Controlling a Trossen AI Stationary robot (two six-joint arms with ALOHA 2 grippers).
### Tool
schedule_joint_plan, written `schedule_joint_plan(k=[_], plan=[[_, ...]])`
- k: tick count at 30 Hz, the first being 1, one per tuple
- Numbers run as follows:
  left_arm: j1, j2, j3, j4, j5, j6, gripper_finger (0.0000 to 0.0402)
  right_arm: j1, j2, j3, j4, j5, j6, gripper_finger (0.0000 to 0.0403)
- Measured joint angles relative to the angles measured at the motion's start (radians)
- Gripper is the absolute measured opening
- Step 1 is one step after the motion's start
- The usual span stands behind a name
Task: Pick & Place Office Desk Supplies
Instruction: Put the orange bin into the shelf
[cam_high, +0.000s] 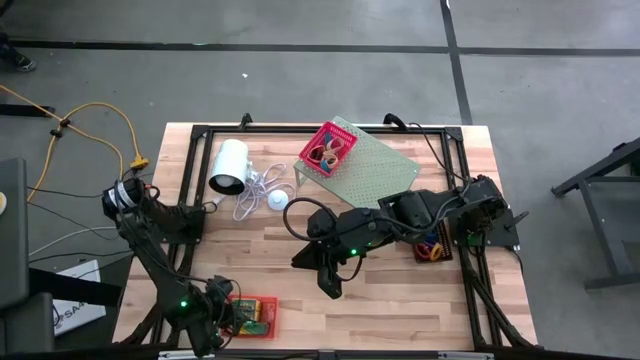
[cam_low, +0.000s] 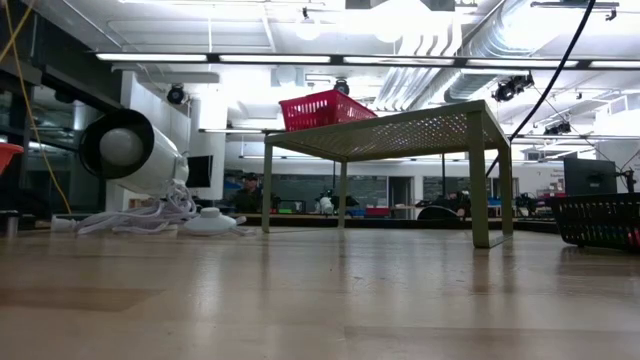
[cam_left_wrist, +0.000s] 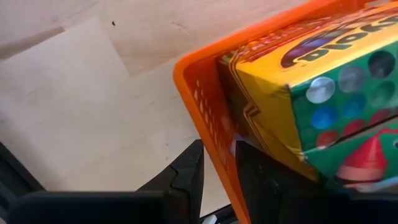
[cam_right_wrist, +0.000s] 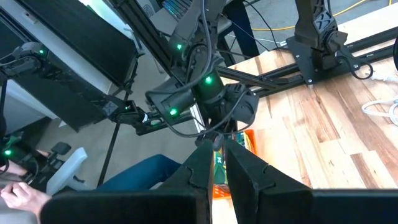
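An orange-red mesh basket is at the table's near edge, left of centre, with a green and yellow box inside it. My left gripper is part open around the basket's wall. Above the middle of the table my right gripper hangs with its fingers together and nothing between them. A pink basket holding tan loops stands on the pale green shelf. A black basket with small colourful items stands at the right. My left gripper straddles the orange-red basket's side wall near a corner, one finger outside and one inside next to the box. The fingers come from above, pointing steeply down. I cannot tell whether the basket's bottom is on the table.
A white cylinder with a coiled cord lies at the far left. The shelf stands on legs at the far middle. Black frame rails run along the table's edges. A person sits beyond the near edge.
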Motion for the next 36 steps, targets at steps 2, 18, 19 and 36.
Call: schedule_joint_plan(k=[2, 18, 19, 36], plan=[[0.008, 0.000, 0.000, -0.001, 0.005, 0.005, 0.0089, 0.000, 0.000, 0.000, 0.000, 0.000, 0.000, 0.0030], [-0.026, -0.012, -0.002, -0.009, -0.100, 0.019, 0.0089, 0.000, 0.000, 0.000, 0.000, 0.000, 0.000, 0.0030], [-0.032, -0.012, -0.002, -0.009, -0.101, 0.012, 0.0089, 0.000, 0.000, 0.000, 0.000, 0.000, 0.000, 0.0030], [-0.073, 0.066, 0.000, 0.027, -0.151, 0.008, 0.0089, 0.000, 0.000, 0.000, 0.000, 0.000, 0.000, 0.0030]])
